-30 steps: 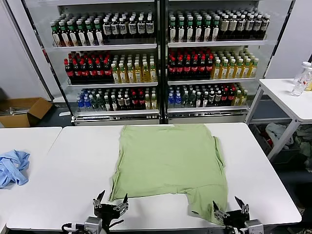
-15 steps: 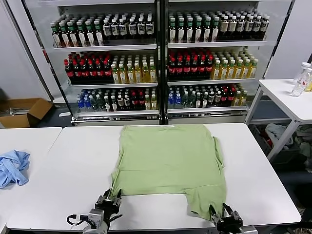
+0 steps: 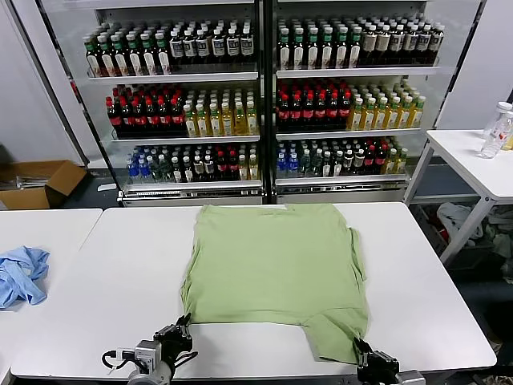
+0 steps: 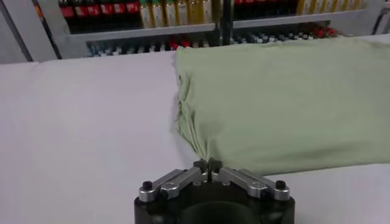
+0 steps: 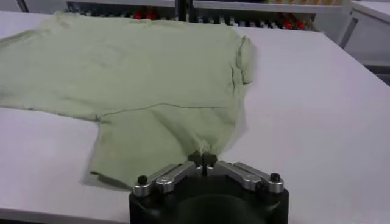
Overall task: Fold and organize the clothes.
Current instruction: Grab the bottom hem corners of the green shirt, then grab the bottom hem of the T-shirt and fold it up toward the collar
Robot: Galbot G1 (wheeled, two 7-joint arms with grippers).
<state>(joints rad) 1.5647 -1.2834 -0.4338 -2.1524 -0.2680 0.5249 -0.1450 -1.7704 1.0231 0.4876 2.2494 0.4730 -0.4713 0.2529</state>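
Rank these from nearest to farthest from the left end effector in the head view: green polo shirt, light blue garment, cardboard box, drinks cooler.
1. Green polo shirt: the left end effector is shut on its near left corner.
2. Light blue garment: farther left, on the neighbouring table.
3. Drinks cooler: right behind the work table.
4. Cardboard box: on the floor, beyond the neighbouring table.

Honestly can't read any text here. The bottles (image 3: 240, 112) in the coolers have labels but they're way too small, and the green shirt (image 3: 276, 269) shows no readable print.
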